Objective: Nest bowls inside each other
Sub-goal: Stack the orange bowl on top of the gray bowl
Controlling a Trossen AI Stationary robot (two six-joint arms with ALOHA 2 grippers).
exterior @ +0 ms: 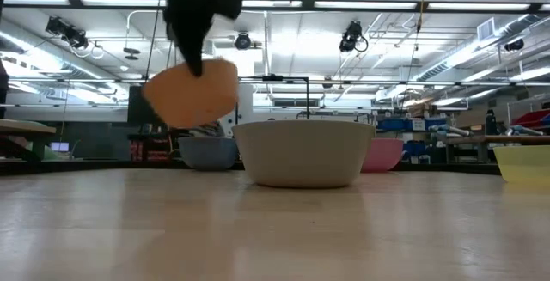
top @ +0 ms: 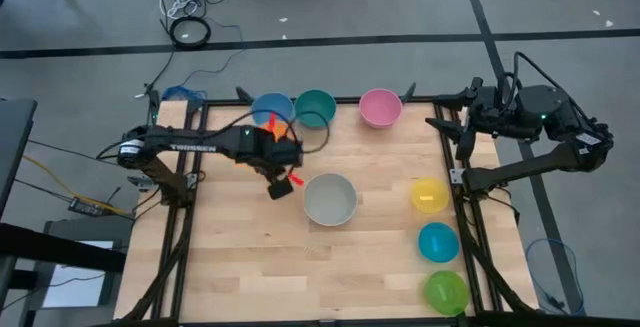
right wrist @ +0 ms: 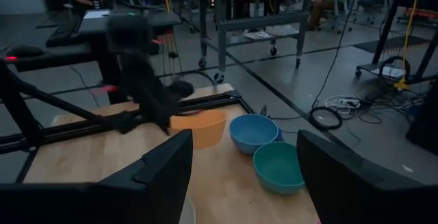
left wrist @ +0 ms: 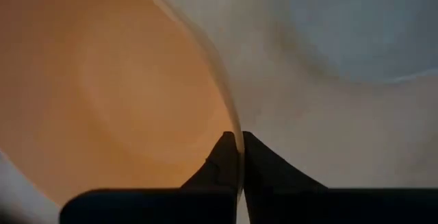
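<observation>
My left gripper (top: pixel 281 183) hangs over the table's middle left, shut on the orange bowl (exterior: pixel 192 92), which floats tilted above the wood, left of the grey-white bowl (top: pixel 330 199). In the high view my arm covers most of the orange bowl (top: pixel 269 124). Blue (top: pixel 272 107), teal (top: pixel 315 107) and pink (top: pixel 380 107) bowls stand on their bases along the far edge. Yellow (top: pixel 428 195), cyan (top: pixel 438 242) and lime green (top: pixel 446 292) bowls line the right side. My right gripper (top: pixel 445 119) waits open, raised at the far right. My left gripper pinches the orange bowl's wall at its rim (left wrist: pixel 237 148), one finger inside the bowl and one outside. The fingers (exterior: pixel 194 53) come from above, pointing steeply down. The bowl hangs below them, tilted and lifted clear of the table.
The grey-white bowl (exterior: pixel 302 152) stands upright close to the right of the hanging orange bowl. Bare wood lies toward the near edge and the left. In the right wrist view, the blue (right wrist: pixel 253 131) and teal (right wrist: pixel 277 166) bowls sit beside the orange bowl (right wrist: pixel 198 127).
</observation>
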